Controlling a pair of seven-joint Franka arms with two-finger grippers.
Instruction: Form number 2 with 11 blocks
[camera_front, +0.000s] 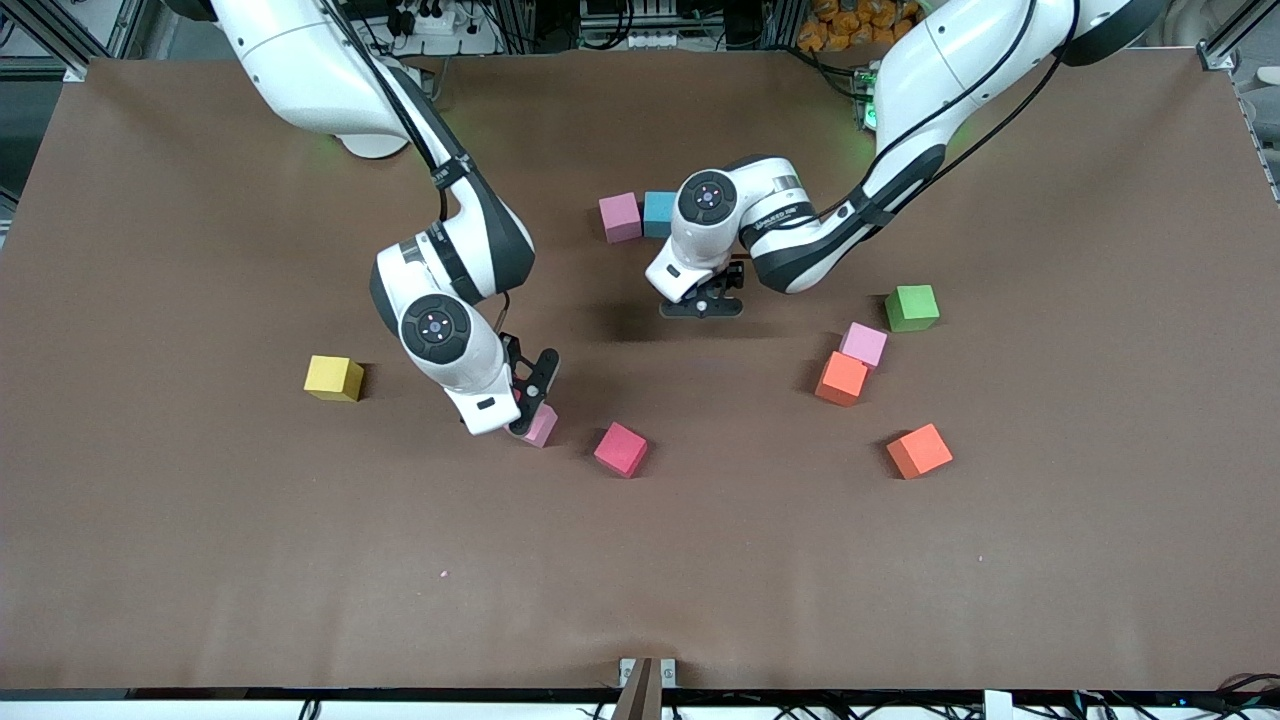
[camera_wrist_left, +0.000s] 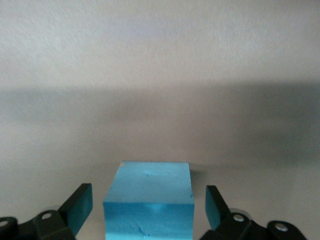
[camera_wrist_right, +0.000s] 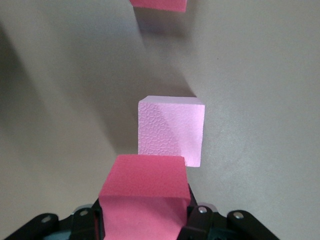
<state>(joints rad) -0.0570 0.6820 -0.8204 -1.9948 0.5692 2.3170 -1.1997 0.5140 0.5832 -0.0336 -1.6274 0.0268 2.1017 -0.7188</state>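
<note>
Both pincers are low over the brown table (camera_front: 200, 560). At the left gripper (camera_wrist_left: 149, 212) the jaws stand spread, a small cyan-blue foam cube (camera_wrist_left: 149, 202) resting on the table between them with a gap at each finger (camera_wrist_left: 80, 206) — nothing gripped. In the front view this gripper (camera_front: 703, 303) sits near mid-table, just nearer the camera than a pale pink foam cube (camera_front: 620, 217) and a second cyan-blue cube (camera_front: 658, 213) that touch side by side.

At the right gripper (camera_wrist_right: 145, 220) the jaws are clamped on a red foam cube (camera_wrist_right: 146, 192), carried just above a light pink foam cube (camera_wrist_right: 172, 129) on the table; the front view shows that gripper (camera_front: 530, 400) over this pink cube (camera_front: 542, 428).

Loose cubes lie scattered — another red one (camera_front: 621, 449) beside the light pink cube, a yellow one (camera_front: 334, 378) toward the right arm's end, and two orange ones (camera_front: 842, 378) (camera_front: 919, 451), a pink one (camera_front: 864, 344) and a green one (camera_front: 911, 307) toward the left arm's end. No purple cube is in view, and no digit stands formed yet.
</note>
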